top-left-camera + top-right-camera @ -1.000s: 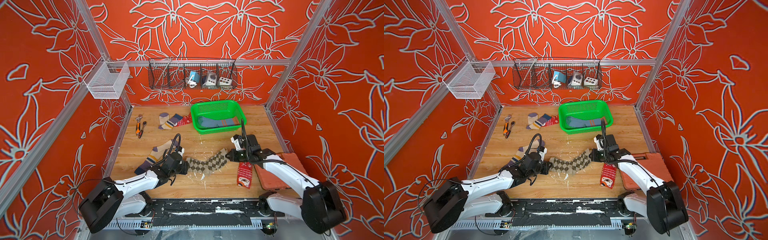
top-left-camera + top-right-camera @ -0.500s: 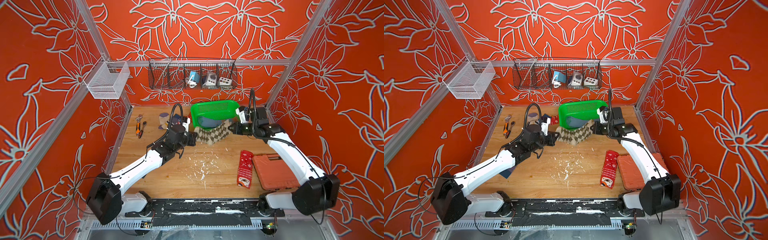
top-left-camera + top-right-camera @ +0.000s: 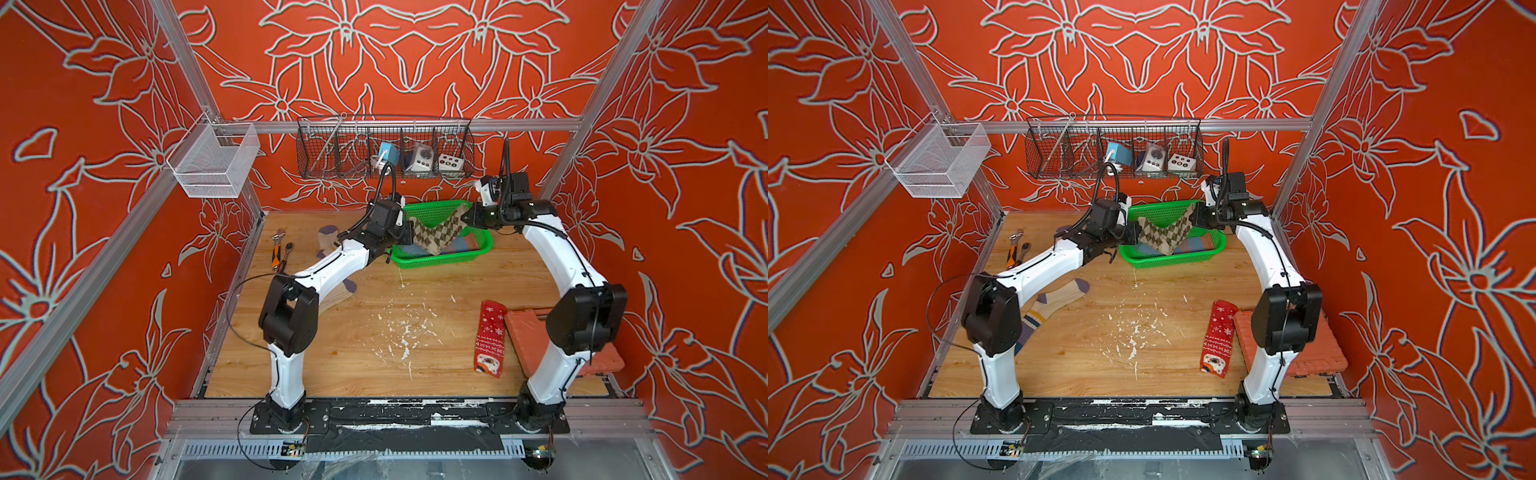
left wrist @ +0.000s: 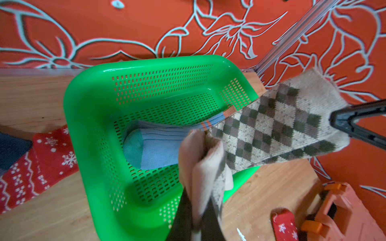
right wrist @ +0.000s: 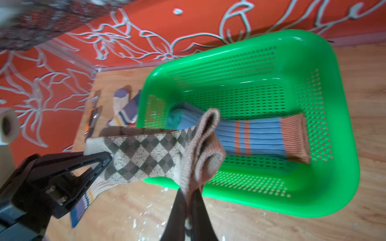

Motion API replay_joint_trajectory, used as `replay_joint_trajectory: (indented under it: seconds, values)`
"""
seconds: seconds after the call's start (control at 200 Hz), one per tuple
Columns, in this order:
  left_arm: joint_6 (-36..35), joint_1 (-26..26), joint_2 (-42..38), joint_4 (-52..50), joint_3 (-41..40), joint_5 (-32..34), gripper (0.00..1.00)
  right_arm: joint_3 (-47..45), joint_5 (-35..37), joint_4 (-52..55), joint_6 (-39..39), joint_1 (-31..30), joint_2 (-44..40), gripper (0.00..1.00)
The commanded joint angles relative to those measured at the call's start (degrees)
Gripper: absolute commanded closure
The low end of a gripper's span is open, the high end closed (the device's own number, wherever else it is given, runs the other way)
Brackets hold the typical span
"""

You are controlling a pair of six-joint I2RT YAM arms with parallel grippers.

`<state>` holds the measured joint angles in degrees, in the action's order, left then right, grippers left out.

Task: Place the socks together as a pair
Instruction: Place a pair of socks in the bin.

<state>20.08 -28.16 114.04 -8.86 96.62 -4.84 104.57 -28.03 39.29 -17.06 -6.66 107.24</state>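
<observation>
Orange walls (image 3: 415,62) w/ pale flower outlines close in a wooden table (image 3: 374,353) flecked w/ white scraps at ctr. Green basket (image 3: 440,262) (image 3: 1167,259) sits upper ctr of both top views, at the table's far edge.

L gripper (image 3: 411,232) (image 3: 1136,235) and R gripper (image 3: 465,218) (image 3: 1194,218) are both clenched on the argyle socks (image 3: 436,232) (image 3: 1165,237), one at each end. The brown-beige fabric hangs btwn them over the basket and sags in the middle. L wrist view shows the toe end bunched in the L jaws (image 4: 196,219). R wrist view shows brown cuffs folded double in the R jaws (image 5: 188,208). Contact w/ the basket can't be told.

Blue ribbed socks (image 4: 156,150) (image 5: 261,137) w/ orange stripes lie flat inside the basket, under the hanging pair.

- Red snowflake sock (image 3: 490,336) (image 3: 1219,336): lower right, just beside an orange case (image 3: 523,328).
- 2nd red sock (image 4: 37,158): on the table next to the basket, lower left of the L wrist view.
- Cream sock w/ purple toe (image 3: 1054,301): ctr left, partly under the L arm.
- 2nd cream sock (image 3: 328,235): farther back, near hand tools (image 3: 280,249).

Black wire rack (image 3: 382,149) w/ small boxes hangs on the back wall. White mesh bin (image 3: 212,166) sits upper left.
</observation>
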Motion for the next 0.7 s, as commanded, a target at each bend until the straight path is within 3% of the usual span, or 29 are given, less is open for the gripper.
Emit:
replay_joint_trajectory:
  seconds: [0.0,0.445,0.485,0.6,0.696]
  values:
    - [-2.31,1.41,3.82,-3.74,4.85,1.54,1.00,3.87,0.38,2.45,2.37,2.21,4.65,1.00]
    - [-3.59,3.90,13.47,-4.97,8.85,0.63,1.00,7.86,5.42,2.37,4.26,4.52,14.59,1.00]
    - [-3.75,3.90,13.94,-5.32,9.70,0.39,0.91,8.39,6.22,2.54,4.45,4.45,14.82,0.97]
    - [-3.86,3.90,14.72,-6.48,12.27,-0.26,0.55,10.05,8.52,3.45,4.77,4.46,15.31,0.82]
    - [-4.08,3.90,13.53,-7.48,13.29,-0.08,0.43,10.85,9.93,4.34,4.97,4.46,14.15,0.73]
